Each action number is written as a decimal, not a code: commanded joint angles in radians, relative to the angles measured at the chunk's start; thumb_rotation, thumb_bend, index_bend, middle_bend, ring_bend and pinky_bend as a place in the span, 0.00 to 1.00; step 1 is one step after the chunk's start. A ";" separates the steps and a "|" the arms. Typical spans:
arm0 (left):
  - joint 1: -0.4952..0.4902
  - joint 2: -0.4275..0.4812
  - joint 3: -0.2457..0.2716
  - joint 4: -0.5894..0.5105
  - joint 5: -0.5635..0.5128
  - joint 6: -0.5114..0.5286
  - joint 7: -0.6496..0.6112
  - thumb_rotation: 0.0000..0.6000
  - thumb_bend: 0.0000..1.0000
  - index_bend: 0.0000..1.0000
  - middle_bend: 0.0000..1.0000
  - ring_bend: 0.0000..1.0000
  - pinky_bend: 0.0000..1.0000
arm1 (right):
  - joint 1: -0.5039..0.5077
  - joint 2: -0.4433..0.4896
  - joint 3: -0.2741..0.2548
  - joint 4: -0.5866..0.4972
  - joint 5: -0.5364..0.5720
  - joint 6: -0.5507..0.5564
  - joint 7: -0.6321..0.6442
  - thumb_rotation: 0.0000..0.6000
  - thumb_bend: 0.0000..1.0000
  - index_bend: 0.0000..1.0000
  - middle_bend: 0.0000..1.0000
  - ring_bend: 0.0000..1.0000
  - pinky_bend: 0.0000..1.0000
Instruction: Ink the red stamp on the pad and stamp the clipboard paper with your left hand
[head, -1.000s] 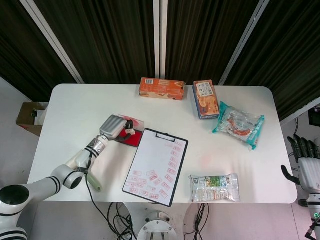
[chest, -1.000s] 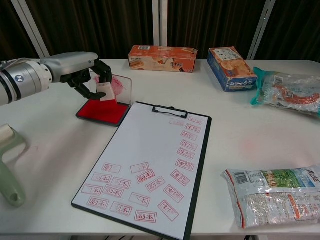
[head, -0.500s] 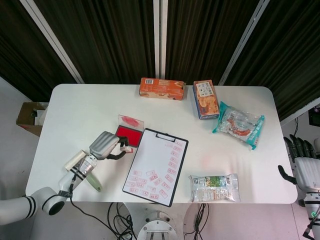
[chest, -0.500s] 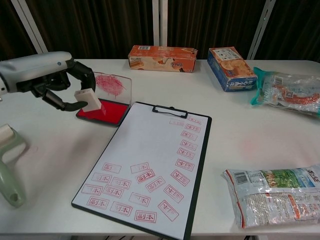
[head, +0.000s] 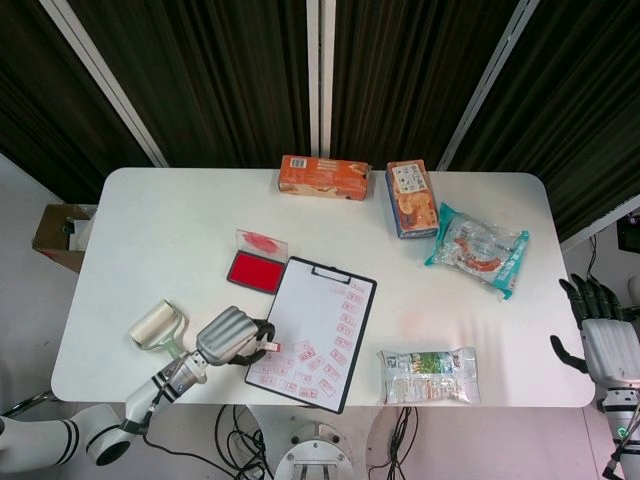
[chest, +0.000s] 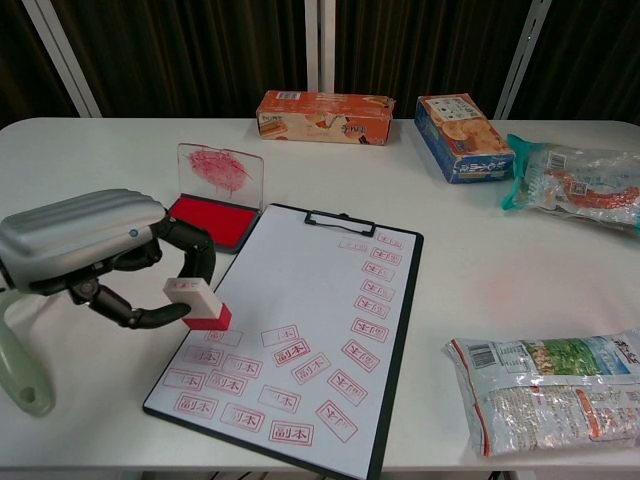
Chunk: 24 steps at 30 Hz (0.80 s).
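Stamp (chest: 203, 305) pinched in left hand (chest: 95, 250) fingers, red face just above paper (chest: 300, 300); best pressed down flat onto bare space.

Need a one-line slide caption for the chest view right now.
Left robot hand holds the red stamp over the clipboard paper, beside the ink pad.

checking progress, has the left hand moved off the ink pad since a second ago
Yes. The left hand, holding the red stamp, has moved from the ink pad toward the robot, to the clipboard paper's lower left.
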<state>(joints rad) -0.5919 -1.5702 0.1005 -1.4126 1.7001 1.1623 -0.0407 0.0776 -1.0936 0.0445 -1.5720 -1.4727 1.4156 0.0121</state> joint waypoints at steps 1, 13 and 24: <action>-0.014 -0.021 -0.015 0.022 0.002 -0.013 0.006 1.00 0.44 0.66 0.68 1.00 1.00 | -0.001 0.001 -0.001 0.001 0.000 0.001 -0.001 1.00 0.25 0.00 0.00 0.00 0.00; -0.066 -0.074 -0.035 0.112 0.003 -0.072 -0.034 1.00 0.44 0.66 0.68 1.00 1.00 | -0.005 0.008 0.002 0.003 0.011 0.001 0.005 1.00 0.25 0.00 0.00 0.00 0.00; -0.091 -0.107 -0.044 0.174 -0.001 -0.094 -0.021 1.00 0.44 0.66 0.68 1.00 1.00 | -0.006 0.013 0.004 -0.004 0.018 0.000 0.002 1.00 0.25 0.00 0.00 0.00 0.00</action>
<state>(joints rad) -0.6820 -1.6758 0.0564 -1.2409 1.6988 1.0688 -0.0637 0.0712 -1.0803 0.0482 -1.5756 -1.4548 1.4153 0.0142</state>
